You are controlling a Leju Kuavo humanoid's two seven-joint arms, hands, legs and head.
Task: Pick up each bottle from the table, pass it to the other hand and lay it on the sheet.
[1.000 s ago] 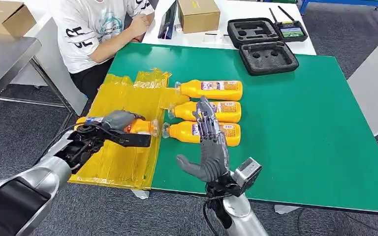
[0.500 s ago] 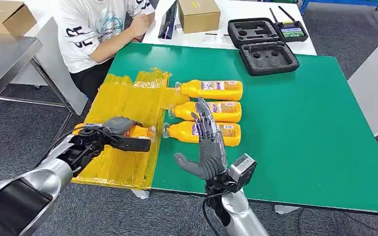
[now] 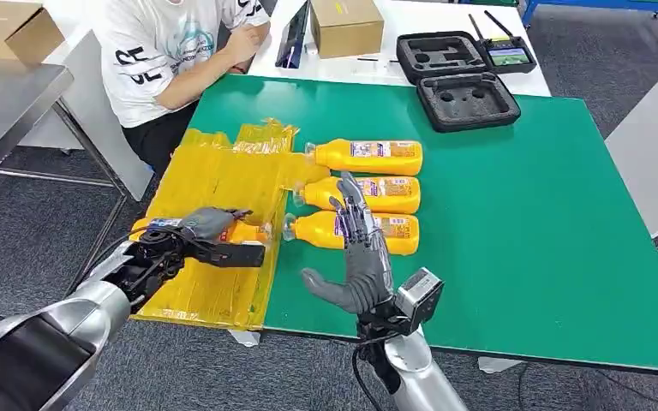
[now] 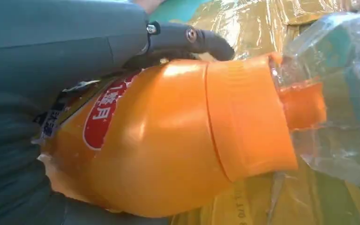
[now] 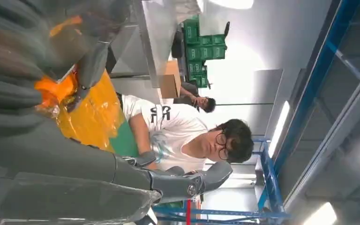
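Observation:
My left hand [image 3: 201,235] has opened on an orange bottle [image 3: 242,231] with a clear cap, low over the near part of the yellow sheet [image 3: 214,184]. The left wrist view shows that bottle [image 4: 168,140] close up, my fingers [image 4: 187,37] opened out along it. Three more orange bottles lie side by side on the green table [image 3: 514,197] just right of the sheet: the far one [image 3: 368,156], the middle one [image 3: 368,193] and the near one [image 3: 351,231]. My right hand [image 3: 360,253] hovers open, fingers spread, above the near bottle.
A person in a white shirt [image 3: 167,51] sits at the table's far left corner. A black foam case [image 3: 458,77], a cardboard box [image 3: 344,24] and a controller [image 3: 505,53] stand at the back. The table's right half is bare green.
My left hand has sunk a little toward the sheet with the bottle. My right hand has drifted slightly back toward me, still open.

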